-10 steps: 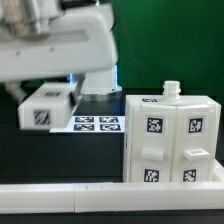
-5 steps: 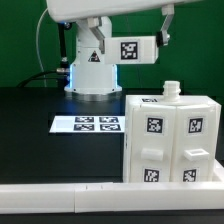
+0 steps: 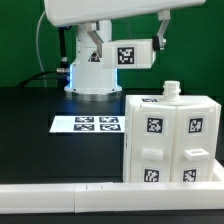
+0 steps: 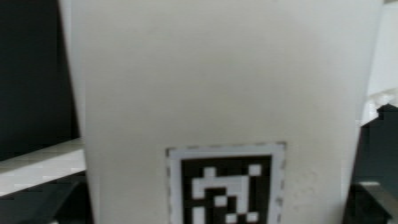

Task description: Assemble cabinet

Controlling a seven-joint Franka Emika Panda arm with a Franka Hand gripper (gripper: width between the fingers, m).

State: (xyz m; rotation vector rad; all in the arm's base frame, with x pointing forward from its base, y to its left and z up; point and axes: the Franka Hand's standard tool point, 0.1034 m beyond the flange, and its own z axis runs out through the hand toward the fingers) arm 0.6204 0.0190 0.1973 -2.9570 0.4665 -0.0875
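The white cabinet body (image 3: 170,140) stands on the black table at the exterior view's right, with several square tags on its two-panelled front and a small knob (image 3: 171,90) on top. My gripper (image 3: 132,44) is high above the table, behind the cabinet, shut on a thick white box-shaped block (image 3: 132,54) with one tag facing the camera. In the wrist view the block (image 4: 196,90) fills most of the picture, its tag close to my gripper (image 4: 222,208). The dark fingers show only at the block's two sides.
The marker board (image 3: 89,124) lies flat on the table, at the exterior view's left of the cabinet. A long plain white rail (image 3: 90,198) runs along the front edge. The robot base (image 3: 92,72) stands at the back, under the held block.
The arm has lifted the block from low over the table at the exterior view's left to high up at the back. Since half a second ago it has barely shifted.
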